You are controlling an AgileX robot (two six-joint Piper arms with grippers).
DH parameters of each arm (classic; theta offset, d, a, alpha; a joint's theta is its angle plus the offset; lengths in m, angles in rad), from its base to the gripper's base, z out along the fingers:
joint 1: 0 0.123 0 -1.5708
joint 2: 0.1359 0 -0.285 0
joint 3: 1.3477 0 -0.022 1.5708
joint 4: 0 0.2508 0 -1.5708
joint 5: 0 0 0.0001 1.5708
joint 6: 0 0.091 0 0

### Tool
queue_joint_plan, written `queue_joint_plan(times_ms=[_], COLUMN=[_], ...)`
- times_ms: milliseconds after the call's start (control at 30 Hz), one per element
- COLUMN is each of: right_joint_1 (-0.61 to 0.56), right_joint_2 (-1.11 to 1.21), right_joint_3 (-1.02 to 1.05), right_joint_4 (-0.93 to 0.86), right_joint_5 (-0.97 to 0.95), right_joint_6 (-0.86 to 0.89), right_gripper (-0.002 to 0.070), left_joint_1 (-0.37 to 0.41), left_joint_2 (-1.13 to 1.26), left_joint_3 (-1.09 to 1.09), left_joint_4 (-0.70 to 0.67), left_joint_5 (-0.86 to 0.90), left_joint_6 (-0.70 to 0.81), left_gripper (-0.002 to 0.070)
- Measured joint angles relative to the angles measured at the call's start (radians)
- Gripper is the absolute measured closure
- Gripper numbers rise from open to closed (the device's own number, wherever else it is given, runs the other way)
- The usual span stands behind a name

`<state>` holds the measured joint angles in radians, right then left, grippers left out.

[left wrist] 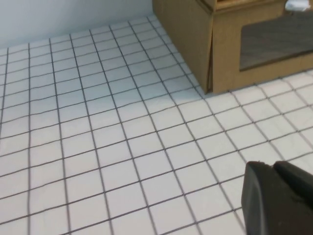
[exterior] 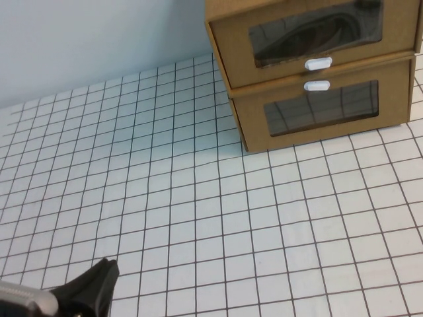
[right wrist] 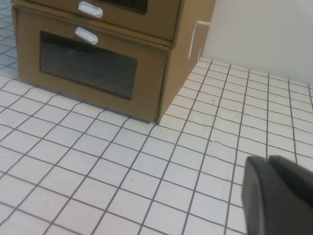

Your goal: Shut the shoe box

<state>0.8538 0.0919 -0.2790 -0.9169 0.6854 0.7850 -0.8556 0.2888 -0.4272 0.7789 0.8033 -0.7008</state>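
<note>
The shoe box is the upper of two stacked brown cardboard boxes at the far right; its white pull tab sits below its clear window. Its front seems to stand slightly forward of the box beneath. It also shows in the right wrist view. My left gripper is shut and empty, low at the near left, far from the boxes; in the left wrist view its fingers lie together. My right gripper is out of the high view, shut and empty over the mat, short of the boxes.
The lower cardboard box has its white tab above its window and bears the shoe box; it also shows in the left wrist view. A white gridded mat covers the table. A pale wall stands behind.
</note>
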Motion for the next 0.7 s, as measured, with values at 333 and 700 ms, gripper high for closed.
queue_joint_plan(times_ms=[333, 700], right_joint_1=[0.0, 0.0], right_joint_2=[-0.002, -0.004], right_joint_3=[0.0, 0.0], right_joint_4=[0.0, 0.0], right_joint_5=[0.0, 0.001], right_joint_6=[0.0, 0.0], right_gripper=[0.0691, 0.0691], left_joint_1=[0.017, 0.437], left_joint_2=[-0.063, -0.231], left_joint_3=[0.022, 0.167], left_joint_4=[0.099, 0.112], left_joint_5=[-0.102, -0.374], left_joint_6=[-0.242, -0.261], left_gripper=[0.0677, 0.0677])
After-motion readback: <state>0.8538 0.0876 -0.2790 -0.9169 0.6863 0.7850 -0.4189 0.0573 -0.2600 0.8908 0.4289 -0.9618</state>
